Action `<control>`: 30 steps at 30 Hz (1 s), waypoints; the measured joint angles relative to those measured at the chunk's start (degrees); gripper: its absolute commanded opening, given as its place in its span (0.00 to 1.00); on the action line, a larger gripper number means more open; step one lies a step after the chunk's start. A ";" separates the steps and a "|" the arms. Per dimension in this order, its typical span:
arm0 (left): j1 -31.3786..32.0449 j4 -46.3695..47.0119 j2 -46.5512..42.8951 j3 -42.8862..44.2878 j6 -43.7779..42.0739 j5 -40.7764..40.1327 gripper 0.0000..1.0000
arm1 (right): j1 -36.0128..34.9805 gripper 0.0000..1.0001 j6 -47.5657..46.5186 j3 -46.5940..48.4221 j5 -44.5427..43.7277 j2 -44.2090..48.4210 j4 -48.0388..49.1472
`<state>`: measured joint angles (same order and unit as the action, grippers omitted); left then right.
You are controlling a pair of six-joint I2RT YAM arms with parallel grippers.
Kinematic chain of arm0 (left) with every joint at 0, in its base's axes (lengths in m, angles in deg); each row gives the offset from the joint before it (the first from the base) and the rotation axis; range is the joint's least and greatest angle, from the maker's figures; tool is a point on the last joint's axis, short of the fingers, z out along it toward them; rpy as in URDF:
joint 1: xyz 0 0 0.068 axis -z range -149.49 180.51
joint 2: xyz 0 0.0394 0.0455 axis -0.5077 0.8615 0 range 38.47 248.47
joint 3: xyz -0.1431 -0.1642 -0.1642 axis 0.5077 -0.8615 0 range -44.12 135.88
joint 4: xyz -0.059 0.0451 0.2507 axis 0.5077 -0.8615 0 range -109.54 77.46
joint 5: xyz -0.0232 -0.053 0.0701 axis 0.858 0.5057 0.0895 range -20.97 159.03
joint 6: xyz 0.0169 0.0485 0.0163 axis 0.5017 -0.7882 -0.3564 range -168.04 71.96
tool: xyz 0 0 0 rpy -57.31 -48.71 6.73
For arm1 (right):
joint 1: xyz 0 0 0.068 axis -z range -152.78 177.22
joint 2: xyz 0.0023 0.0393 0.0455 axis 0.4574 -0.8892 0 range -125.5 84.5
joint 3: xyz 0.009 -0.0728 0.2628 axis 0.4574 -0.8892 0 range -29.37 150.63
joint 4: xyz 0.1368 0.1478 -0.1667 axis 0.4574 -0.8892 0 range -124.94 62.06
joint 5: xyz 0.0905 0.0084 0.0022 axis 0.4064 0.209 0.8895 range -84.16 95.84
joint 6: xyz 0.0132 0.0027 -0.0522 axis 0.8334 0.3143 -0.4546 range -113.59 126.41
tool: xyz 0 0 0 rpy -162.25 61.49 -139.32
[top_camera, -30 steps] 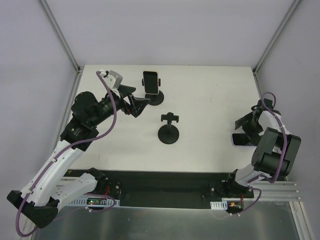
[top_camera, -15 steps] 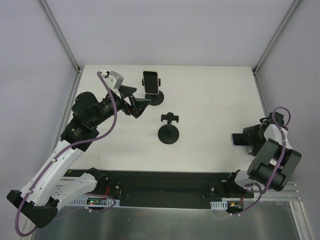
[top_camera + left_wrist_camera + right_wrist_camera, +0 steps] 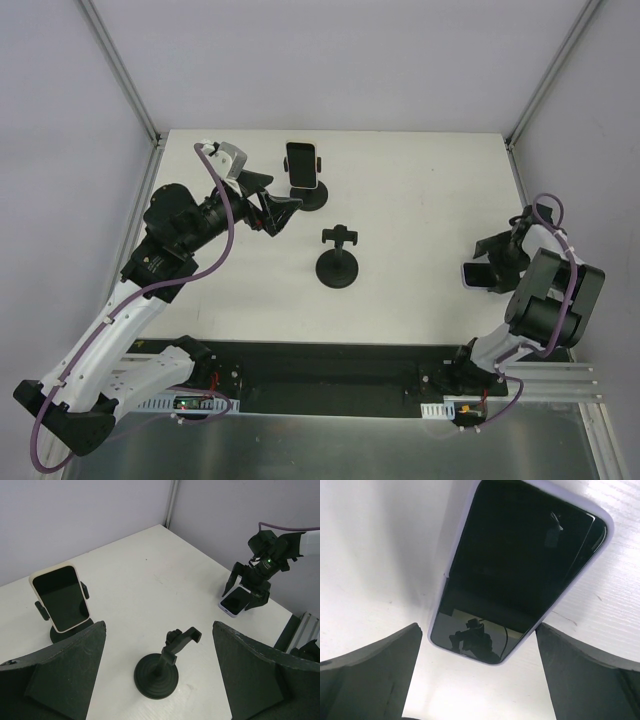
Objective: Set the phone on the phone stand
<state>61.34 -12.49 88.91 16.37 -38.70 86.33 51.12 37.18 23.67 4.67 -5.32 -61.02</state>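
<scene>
A phone in a lilac case (image 3: 470, 276) lies flat, screen up, on the white table at the right; it also shows in the right wrist view (image 3: 520, 565) and the left wrist view (image 3: 235, 601). My right gripper (image 3: 484, 262) (image 3: 477, 680) is open just over the phone's near end, one finger on each side, not touching it. An empty black phone stand (image 3: 339, 260) (image 3: 162, 665) stands mid-table. My left gripper (image 3: 278, 195) (image 3: 159, 625) is open and empty, up in the air to the left of it.
A second black stand at the back holds a phone in a cream case (image 3: 303, 165) (image 3: 60, 597), just right of my left gripper. The table's right edge (image 3: 520, 200) and frame post are close behind my right arm.
My right wrist dipped toward the near right edge and has come back over the lilac phone. The phone has stayed on the table. The left arm has not moved.
</scene>
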 measured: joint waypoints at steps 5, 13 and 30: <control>0.00 0.00 0.00 0.00 -0.02 -0.04 0.86 | -0.22 1.00 2.69 2.58 -1.27 -4.11 -3.23; 0.00 0.00 -0.61 0.00 -0.07 -0.22 0.87 | -0.96 1.00 7.45 5.38 -4.46 -7.61 -7.93; 0.74 -0.04 -1.77 -0.02 -1.11 -1.53 0.88 | -3.67 0.03 6.14 -4.74 -5.33 2.08 0.72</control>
<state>62.09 -12.53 87.14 16.35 -39.81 84.80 47.45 43.32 18.93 -0.66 -3.24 -60.30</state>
